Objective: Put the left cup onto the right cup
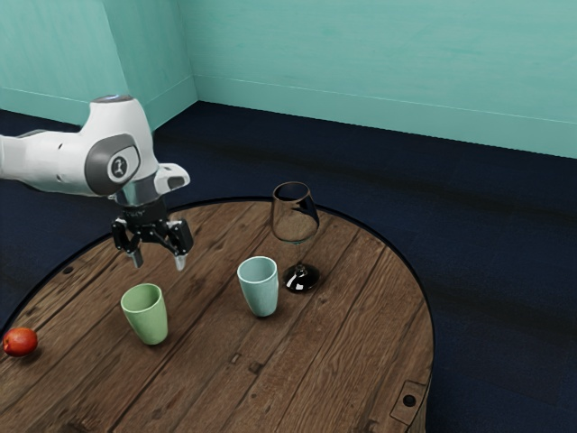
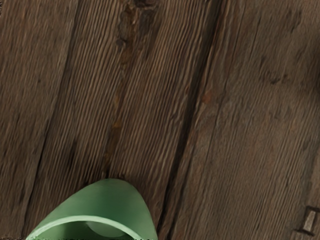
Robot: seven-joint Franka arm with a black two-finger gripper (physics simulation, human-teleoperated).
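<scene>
A round table (image 1: 315, 361) is cut off by the lower and left edges of the exterior view, so part of its top is out of sight. The robot arm (image 1: 54, 162) enters from the exterior view's left, and its base is cut off too. In the wrist view, the green cup (image 2: 95, 217) shows as a curved rim and a slice of wall, and the rest runs off the picture's edge. A small metal fitting (image 2: 310, 220) on the wood is also partly cut off.

The tabletop is made of dark brown planks with rough grain, knots and dark seams, ringed by a black band. The green cup (image 1: 145, 313) is smooth, matte and tapered, and it stands upright. To the exterior view's right, well apart from it, stands a pale blue cup (image 1: 259, 285) of the same shape. Just beyond that is a clear wine glass (image 1: 296, 216), whose foot looks dark. A small red fruit (image 1: 20, 341) lies near the exterior view's left edge.

The arm is white with grey joints and its wrist is bent downward. The black gripper (image 1: 159, 262) hangs above the green cup and a little behind it. Its fingers (image 1: 137, 260) are spread apart and hold nothing.
</scene>
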